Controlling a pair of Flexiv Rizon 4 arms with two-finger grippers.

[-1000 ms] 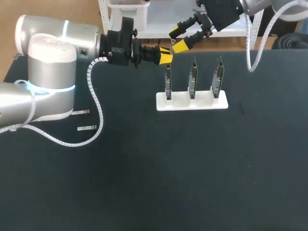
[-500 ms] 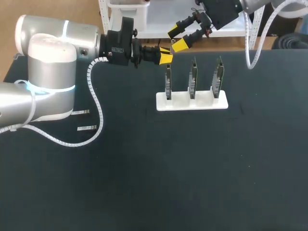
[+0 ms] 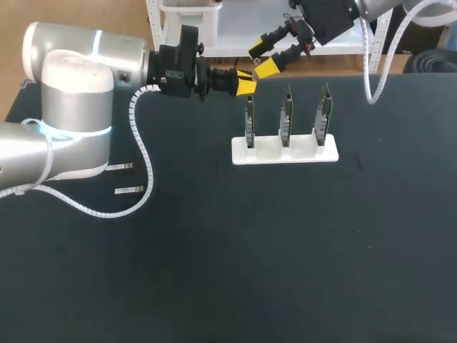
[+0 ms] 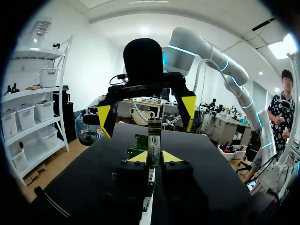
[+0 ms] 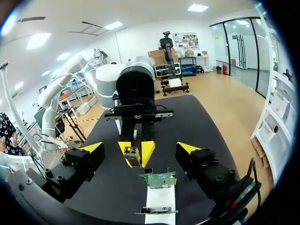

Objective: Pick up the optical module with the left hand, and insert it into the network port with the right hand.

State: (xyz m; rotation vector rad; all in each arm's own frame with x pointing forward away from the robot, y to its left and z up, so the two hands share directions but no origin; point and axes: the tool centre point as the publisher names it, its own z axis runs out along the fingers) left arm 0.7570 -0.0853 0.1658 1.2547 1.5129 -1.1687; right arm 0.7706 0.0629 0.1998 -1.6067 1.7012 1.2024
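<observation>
My left gripper (image 3: 246,85) hovers over the far part of the table, shut on the small metal optical module (image 4: 154,139), which sticks out past its yellow tips. Facing it, my right gripper (image 3: 263,58) stands open, one finger on either side of the module's free end without touching it. In the right wrist view the module (image 5: 131,153) shows in the left gripper (image 5: 136,154), between my right gripper's (image 5: 140,148) spread fingers. Below them a white stand (image 3: 285,151) holds three upright circuit boards (image 3: 285,118) carrying the ports; the nearest board (image 5: 159,179) lies just under the module.
Two small flat parts (image 3: 120,166) (image 3: 128,190) lie on the black table (image 3: 250,250) beside my left arm's base. The table's far edge runs just behind the grippers.
The right gripper has edged slightly toward the left gripper. The left arm and the module have stayed put.
</observation>
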